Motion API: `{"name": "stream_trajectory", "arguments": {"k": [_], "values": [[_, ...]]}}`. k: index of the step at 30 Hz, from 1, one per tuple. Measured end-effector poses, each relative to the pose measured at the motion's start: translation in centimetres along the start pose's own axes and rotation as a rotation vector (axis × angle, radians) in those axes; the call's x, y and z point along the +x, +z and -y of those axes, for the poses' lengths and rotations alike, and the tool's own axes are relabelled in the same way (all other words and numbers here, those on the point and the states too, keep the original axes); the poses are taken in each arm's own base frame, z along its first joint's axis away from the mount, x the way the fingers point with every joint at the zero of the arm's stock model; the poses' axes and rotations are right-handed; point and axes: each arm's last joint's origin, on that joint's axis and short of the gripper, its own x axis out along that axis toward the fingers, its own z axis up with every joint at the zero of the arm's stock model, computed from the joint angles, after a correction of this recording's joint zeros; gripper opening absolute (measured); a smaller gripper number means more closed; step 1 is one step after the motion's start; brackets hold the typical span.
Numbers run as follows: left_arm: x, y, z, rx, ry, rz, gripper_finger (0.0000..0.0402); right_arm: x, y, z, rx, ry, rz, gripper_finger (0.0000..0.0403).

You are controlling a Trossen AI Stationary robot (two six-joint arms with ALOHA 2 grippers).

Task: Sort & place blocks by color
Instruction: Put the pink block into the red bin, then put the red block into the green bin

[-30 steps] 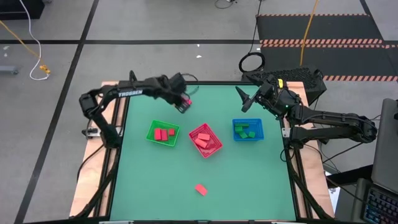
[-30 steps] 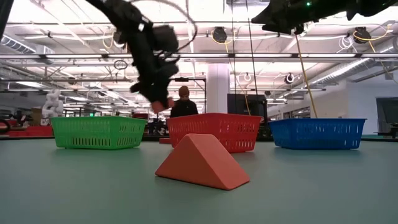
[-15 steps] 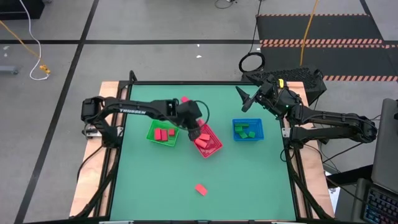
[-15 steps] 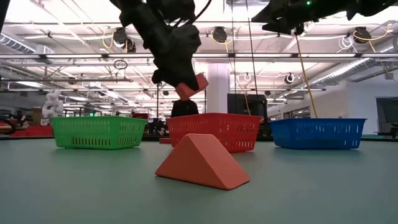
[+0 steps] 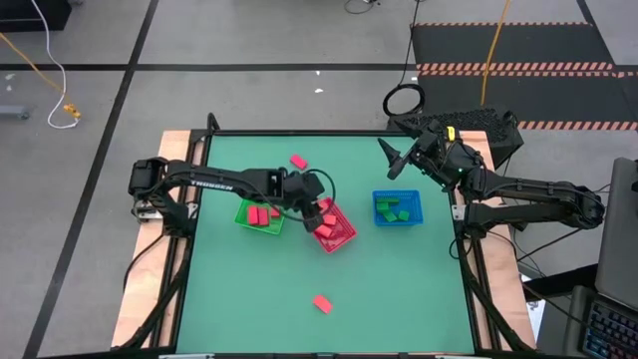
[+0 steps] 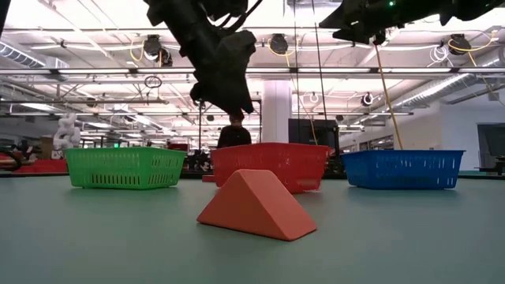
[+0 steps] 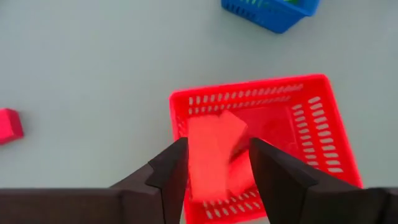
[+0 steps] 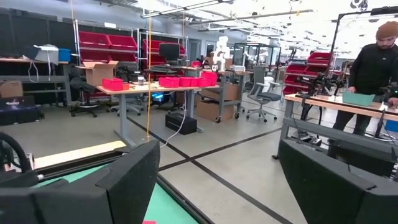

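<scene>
The green basket (image 5: 259, 213) sits just left of the red basket (image 5: 330, 225), holding red blocks (image 5: 257, 214). The left gripper (image 5: 312, 212) hovers over the red basket's left edge, jaws parted and empty, salmon blocks (image 7: 211, 155) lying in the basket beneath them. Right of the red basket stands the blue basket (image 5: 398, 208) with green blocks (image 5: 396, 211). A salmon wedge (image 5: 321, 302) lies alone on open surface (image 5: 399, 289) nearer the front edge. The right gripper (image 5: 392, 160) waits behind the blue basket, jaws wide apart, empty.
</scene>
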Motion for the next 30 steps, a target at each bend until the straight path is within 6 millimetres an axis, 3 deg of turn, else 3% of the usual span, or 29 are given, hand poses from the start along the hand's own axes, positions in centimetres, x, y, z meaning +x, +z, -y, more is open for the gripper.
{"name": "stream_trajectory", "arguments": {"k": [9,13,17,22,27,30], "values": [[0.0,0.9,-1.0,0.017,0.039,0.064,0.0178,0.0,0.0,0.0,0.0,0.001,0.0,0.032],[0.0,1.7,-3.7,-0.05,0.104,0.071,0.0179,0.0,0.0,0.0,0.0,0.001,0.0,0.032],[0.0,2.1,-8.2,-0.141,0.2,0.029,0.0179,0.0,0.0,0.0,0.001,0.001,0.0,0.032],[-0.4,2.1,-13.1,-0.073,0.256,-0.047,0.0179,0.0,0.0,0.0,0.001,0.001,0.0,0.032],[-0.8,1.9,-15.2,0.159,0.33,-0.112,0.0179,0.0,0.0,0.0,-0.001,0.001,0.0,0.032],[-0.8,2.3,-15.4,0.156,0.338,-0.068,0.0179,0.0,0.0,0.0,-0.007,0.002,0.0,0.032]]}}
